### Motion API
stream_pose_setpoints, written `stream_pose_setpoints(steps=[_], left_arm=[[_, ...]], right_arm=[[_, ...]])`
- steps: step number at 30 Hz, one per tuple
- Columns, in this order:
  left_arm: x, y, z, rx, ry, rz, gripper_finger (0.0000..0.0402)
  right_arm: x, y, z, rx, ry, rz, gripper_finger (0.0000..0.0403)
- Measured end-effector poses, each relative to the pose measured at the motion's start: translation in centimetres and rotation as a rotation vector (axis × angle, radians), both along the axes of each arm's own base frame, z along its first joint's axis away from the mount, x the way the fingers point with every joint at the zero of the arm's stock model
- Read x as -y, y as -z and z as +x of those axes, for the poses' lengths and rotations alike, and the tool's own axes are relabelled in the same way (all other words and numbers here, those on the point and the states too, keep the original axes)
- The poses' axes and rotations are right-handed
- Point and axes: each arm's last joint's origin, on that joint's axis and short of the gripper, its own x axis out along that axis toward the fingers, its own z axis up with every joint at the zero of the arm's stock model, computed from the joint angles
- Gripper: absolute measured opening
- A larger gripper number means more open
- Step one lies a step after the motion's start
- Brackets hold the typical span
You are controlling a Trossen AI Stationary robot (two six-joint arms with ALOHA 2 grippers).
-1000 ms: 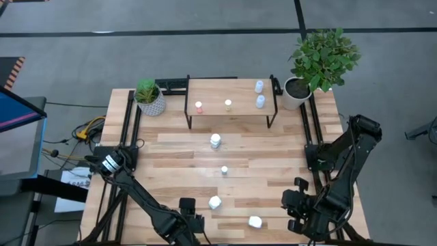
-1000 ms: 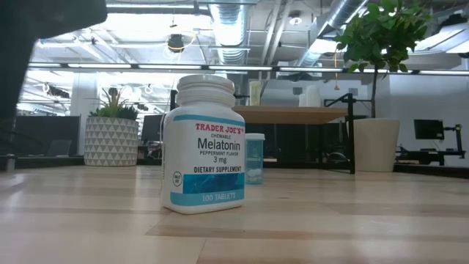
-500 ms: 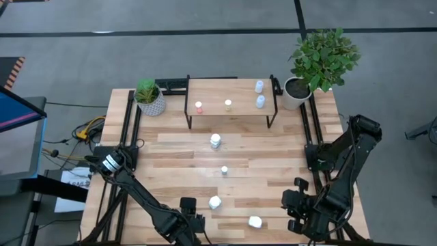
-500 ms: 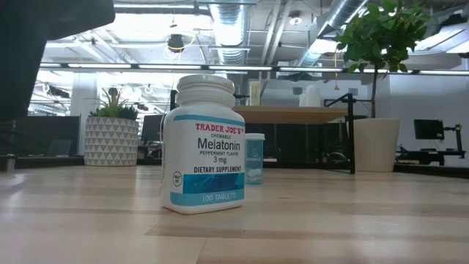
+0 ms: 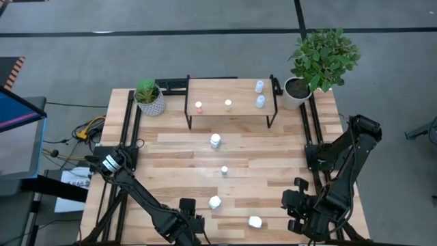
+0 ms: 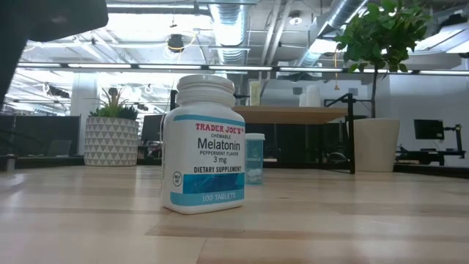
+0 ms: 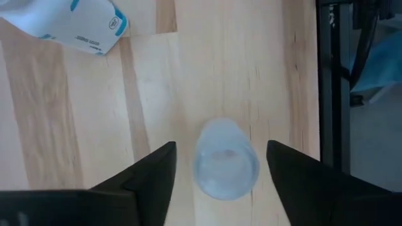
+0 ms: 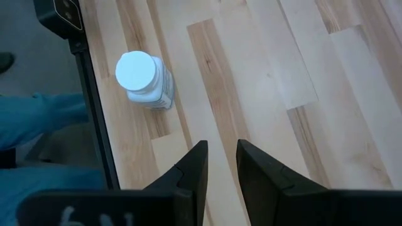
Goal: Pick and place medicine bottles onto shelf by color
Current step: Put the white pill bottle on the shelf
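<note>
The shelf (image 5: 218, 89) stands at the table's far middle with an orange-red-capped bottle (image 5: 199, 106), a yellow-capped one (image 5: 228, 104) and two pale-blue ones (image 5: 259, 94) on it. More medicine bottles stand on the table: a white one (image 5: 216, 141), a small one (image 5: 224, 171) and two white ones (image 5: 215, 202), (image 5: 255, 221). My left gripper (image 7: 220, 147) is open at the near edge. Its fingers stand on either side of an upright pale-blue bottle (image 7: 226, 164) without touching it. My right gripper (image 8: 221, 154) hangs narrowly open at the near right, over bare wood.
Two potted plants (image 5: 149, 97), (image 5: 317, 65) flank the shelf. A white blue-labelled bottle (image 7: 75, 25) sits beyond my left gripper, and a white bottle (image 8: 143, 78) stands by the table's black rail (image 8: 94, 107) near my right gripper. Bare wood lies between shelf and bottles.
In the low view the dark arm part at the upper left covers less of the picture than before. No bottle has moved.
</note>
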Motion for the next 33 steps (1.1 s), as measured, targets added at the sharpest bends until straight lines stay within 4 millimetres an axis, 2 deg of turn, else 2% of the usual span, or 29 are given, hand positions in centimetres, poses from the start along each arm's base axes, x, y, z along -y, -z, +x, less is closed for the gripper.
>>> stream_pose_setpoints(steps=[9,14,18,22,26,33], left_arm=[[-0.1,0.0,0.1,-0.004,-0.026,-0.012,0.0113],[-0.9,-1.1,0.6,0.006,-0.098,-0.041,0.0105],[-1.7,-4.2,1.3,0.048,-0.071,-0.063,0.0105],[-3.1,-8.3,1.9,0.095,0.013,-0.055,0.011],[-5.6,-12.6,2.7,0.178,0.019,0.016,0.0111],[-10.6,-17.8,4.6,0.297,0.091,0.159,0.0111]], right_arm=[[0.0,0.0,0.0,0.0,0.002,0.001,0.0107],[0.0,0.0,0.0,0.0,0.002,0.001,0.0107],[0.0,0.0,0.0,0.0,0.002,0.0,0.0107],[0.0,0.0,0.0,-0.001,0.002,0.0,0.0107],[0.0,0.0,0.0,-0.002,-0.013,-0.01,0.0107],[0.2,0.0,0.2,0.011,-0.068,-0.06,0.0107]])
